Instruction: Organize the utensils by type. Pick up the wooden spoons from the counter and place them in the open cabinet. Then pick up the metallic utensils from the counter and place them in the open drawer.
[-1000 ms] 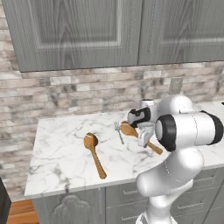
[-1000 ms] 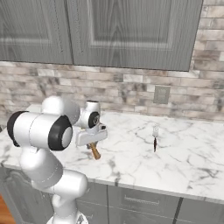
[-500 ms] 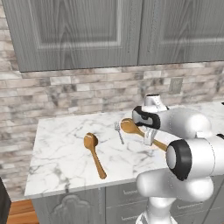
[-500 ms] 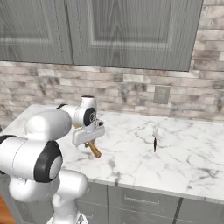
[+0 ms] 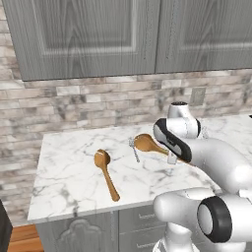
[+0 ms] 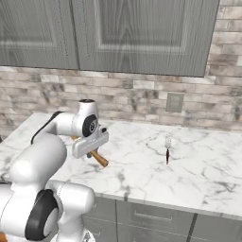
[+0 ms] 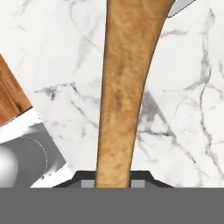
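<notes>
**Spoon in my grip**

My tool [image 7: 113, 177] is clamped on a wooden spoon's handle [image 7: 120, 87], just above the tabletop [image 5: 74, 172]. The fork [image 5: 134, 147] lies beside its bowl; the second spoon [image 5: 106, 172] rests further left.

On the counter [image 5: 74, 177], one wooden spoon [image 5: 106, 173] lies nearer the front edge and left end. The fork [image 5: 134, 149] lies just right of it, further back. The second spoon [image 5: 150, 145] lies beside the fork, bowl toward the wall.
</notes>
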### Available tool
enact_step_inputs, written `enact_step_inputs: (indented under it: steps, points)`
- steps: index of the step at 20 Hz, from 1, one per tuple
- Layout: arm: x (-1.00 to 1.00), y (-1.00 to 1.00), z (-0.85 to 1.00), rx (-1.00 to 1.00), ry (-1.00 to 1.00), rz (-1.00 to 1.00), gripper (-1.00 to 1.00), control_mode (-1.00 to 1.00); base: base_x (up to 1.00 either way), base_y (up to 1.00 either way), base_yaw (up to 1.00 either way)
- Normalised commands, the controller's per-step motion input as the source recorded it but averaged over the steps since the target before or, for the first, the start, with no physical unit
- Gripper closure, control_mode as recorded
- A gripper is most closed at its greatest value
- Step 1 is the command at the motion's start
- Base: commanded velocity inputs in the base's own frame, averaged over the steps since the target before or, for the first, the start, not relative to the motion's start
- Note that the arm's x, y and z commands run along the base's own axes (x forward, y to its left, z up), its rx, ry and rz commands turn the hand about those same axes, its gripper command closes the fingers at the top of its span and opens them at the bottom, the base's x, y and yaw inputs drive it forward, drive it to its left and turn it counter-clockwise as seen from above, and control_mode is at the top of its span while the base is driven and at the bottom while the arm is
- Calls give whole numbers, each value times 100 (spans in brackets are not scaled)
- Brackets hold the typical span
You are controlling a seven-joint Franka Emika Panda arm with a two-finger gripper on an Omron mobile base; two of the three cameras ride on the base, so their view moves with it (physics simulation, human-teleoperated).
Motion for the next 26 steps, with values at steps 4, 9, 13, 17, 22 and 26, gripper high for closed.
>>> enact_step_inputs:
  steps: [4, 9, 13, 17, 22, 26]
  points:
    - [-35, 5, 39, 0, -11, 0, 100, -100, 0, 0, 0]
    - [-27, 1, 22, 0, -8, 0, 100, -100, 0, 0, 0]
    - [0, 0, 0, 0, 0, 0, 100, 100, -8, 0, 0]
    - [0, 0, 0, 0, 0, 0, 100, 100, -57, -8, -20]
    - [0, 0, 0, 0, 0, 0, 100, 100, -24, 0, -66]
    - [0, 0, 0, 0, 0, 0, 100, 100, -4, 0, -89]
